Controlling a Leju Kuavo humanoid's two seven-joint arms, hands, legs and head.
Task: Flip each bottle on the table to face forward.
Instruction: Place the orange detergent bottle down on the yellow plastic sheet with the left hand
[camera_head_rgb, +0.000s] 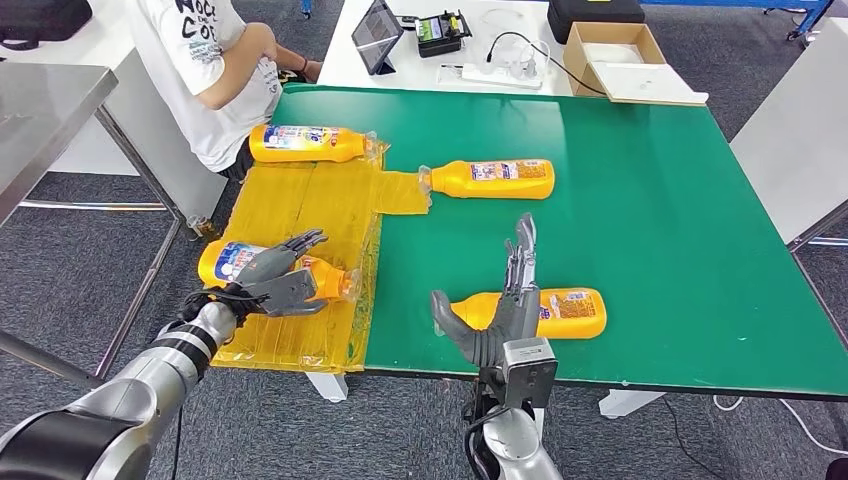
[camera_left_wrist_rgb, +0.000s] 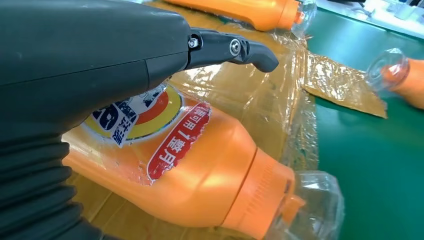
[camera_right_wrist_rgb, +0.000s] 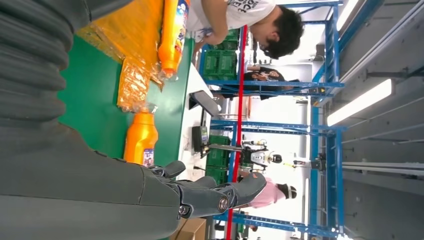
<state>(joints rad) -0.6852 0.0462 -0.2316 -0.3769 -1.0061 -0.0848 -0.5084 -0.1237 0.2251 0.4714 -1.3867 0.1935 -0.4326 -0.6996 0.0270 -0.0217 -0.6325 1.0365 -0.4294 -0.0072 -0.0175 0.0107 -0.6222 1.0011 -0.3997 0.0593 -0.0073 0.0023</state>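
Silver arms, grey ribbed covers, dark-fingered robot hand (camera_head_rgb: 283, 275)

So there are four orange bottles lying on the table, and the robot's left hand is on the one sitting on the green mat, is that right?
Not quite. The four orange bottles are lying down, but the bottle under the left hand lies on the yellow taped sheet at the table's edge, not on the green mat. The head view shows it.

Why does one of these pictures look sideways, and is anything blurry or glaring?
Right wrist view is turned on its side, with bright ceiling lights washing out the background; left wrist view is so close that the left hand looms soft and dark over a sharp orange bottle, its plastic wrap glinting; head view is evenly lit and sharp.
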